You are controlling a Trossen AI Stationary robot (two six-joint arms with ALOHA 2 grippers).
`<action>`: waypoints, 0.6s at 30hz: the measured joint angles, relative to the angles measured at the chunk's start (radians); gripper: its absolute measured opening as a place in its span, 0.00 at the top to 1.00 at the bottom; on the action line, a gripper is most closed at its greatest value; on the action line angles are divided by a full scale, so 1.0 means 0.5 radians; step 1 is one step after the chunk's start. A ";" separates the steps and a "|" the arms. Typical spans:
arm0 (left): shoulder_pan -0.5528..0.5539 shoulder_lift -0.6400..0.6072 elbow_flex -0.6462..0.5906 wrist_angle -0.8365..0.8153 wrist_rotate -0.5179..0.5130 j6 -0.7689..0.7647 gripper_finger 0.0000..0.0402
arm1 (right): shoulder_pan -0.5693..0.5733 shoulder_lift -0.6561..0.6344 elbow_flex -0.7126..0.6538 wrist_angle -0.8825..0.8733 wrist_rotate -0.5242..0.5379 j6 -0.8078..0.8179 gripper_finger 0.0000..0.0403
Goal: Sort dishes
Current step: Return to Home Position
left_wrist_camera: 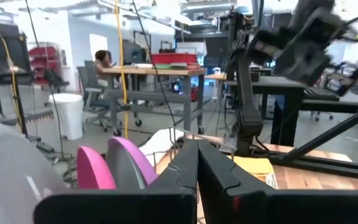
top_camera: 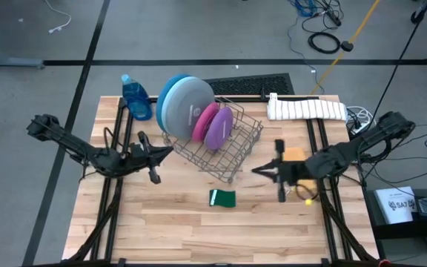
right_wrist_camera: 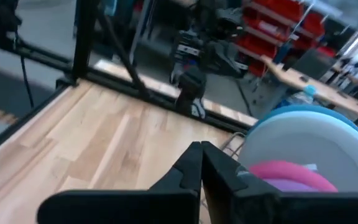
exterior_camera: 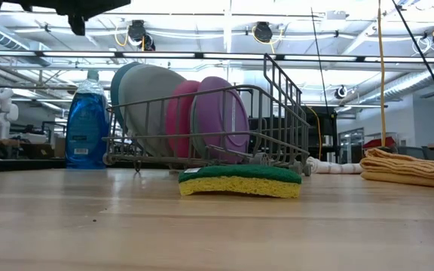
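Plates (top_camera: 185,105) stand on edge in the wire rack (top_camera: 236,152) near the tabletop's far edge, between left gripper (top_camera: 167,152), nearer, and right gripper (top_camera: 259,170), both pinched closed, empty, seemingly free to retract.

- The left arm (top_camera: 80,148) comes in from the 9 o'clock side of the counter (top_camera: 176,219), held high, with its forearm aimed toward 3 o'clock.
- The left hand (top_camera: 161,154) points to 3 o'clock, and its two dark fingers (left_wrist_camera: 182,169) are pressed flat together.
- The right arm (top_camera: 362,144) comes in from the 3 o'clock side, forearm aimed toward 9 o'clock.
- The right hand (top_camera: 262,170) points to 9 o'clock, its fingers likewise closed tip to tip.
- The two hands face each other, well apart.
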 joint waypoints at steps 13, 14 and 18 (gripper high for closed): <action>-0.010 -0.310 0.000 -0.372 -0.097 0.096 0.99 | -0.002 -1.188 -1.279 0.778 0.179 -0.011 1.00; -0.010 -0.322 0.000 -0.383 -0.097 0.124 0.99 | -0.003 -1.253 -1.348 0.804 0.207 -0.011 1.00; -0.009 -0.377 0.000 -0.491 -0.097 0.151 0.99 | -0.021 -1.461 -1.579 0.937 0.211 -0.029 1.00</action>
